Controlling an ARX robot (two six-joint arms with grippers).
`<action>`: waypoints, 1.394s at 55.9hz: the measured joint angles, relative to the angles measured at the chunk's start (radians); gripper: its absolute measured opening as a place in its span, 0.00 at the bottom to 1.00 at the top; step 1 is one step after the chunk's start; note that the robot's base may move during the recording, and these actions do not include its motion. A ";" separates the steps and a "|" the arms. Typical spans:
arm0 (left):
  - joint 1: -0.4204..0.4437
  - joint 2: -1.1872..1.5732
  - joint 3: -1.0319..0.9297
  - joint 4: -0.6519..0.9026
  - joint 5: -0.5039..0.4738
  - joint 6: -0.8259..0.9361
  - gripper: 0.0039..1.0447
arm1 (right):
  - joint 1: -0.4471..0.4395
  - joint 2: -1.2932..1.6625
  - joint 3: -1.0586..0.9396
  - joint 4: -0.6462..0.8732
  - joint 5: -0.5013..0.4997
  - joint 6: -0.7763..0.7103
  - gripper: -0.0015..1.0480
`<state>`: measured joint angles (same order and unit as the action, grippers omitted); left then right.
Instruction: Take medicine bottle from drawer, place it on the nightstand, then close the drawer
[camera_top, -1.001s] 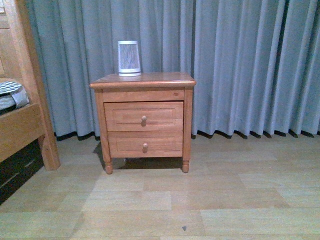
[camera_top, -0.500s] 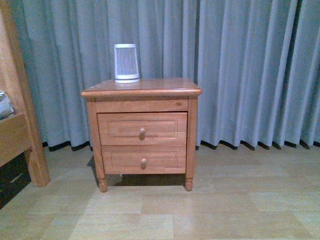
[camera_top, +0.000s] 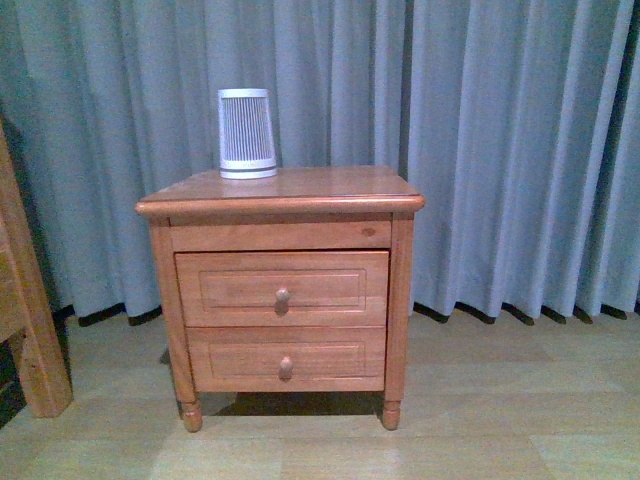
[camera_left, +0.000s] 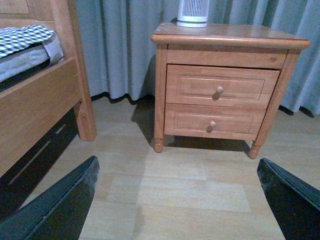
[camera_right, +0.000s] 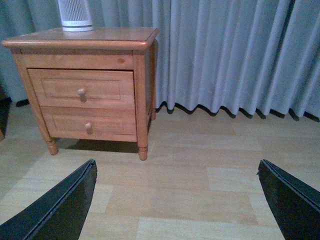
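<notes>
A grey curtain (camera_top: 500, 150) filled the background. The nightstand (camera_top: 320, 185) stood nearer and larger in the front view than half a second before, and the bed frame (camera_top: 25, 330) had slid to the edge. Only the left wrist view showed its checked bedding (camera_left: 25, 40). The drawer (camera_top: 330, 288) sat fully shut, the medicine bottle unseen. A white ribbed cylinder (camera_top: 247, 133) stood on the nightstand's top, back left. The left gripper (camera_left: 177, 162) and right gripper (camera_right: 177, 162) gaped wide, holding nothing.

Ahead of me stands a small orange-brown wooden nightstand (camera_top: 300, 205), both drawers shut: the taller upper wooden drawer (camera_top: 235, 288) with its round knob (camera_top: 282, 296) sits above the shorter lower drawer (camera_top: 230, 360). A white ribbed tapered cylinder (camera_top: 247, 133) stands on its top, near the back left corner. Grey-blue pleated curtains (camera_top: 500, 150) hang behind.
</notes>
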<state>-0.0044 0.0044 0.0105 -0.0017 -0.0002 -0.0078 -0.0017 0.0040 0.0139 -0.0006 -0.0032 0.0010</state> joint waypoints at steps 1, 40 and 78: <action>0.000 0.000 0.000 0.000 0.000 0.000 0.94 | 0.000 0.000 0.000 0.000 0.000 0.000 0.93; 0.031 0.173 0.093 -0.109 0.159 -0.047 0.94 | 0.000 0.000 0.000 0.000 0.000 0.000 0.93; -0.263 1.762 0.789 0.755 -0.045 -0.051 0.94 | 0.000 0.000 0.000 0.000 0.000 0.000 0.93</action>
<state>-0.2672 1.7668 0.7990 0.7536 -0.0456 -0.0589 -0.0017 0.0040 0.0139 -0.0006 -0.0029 0.0010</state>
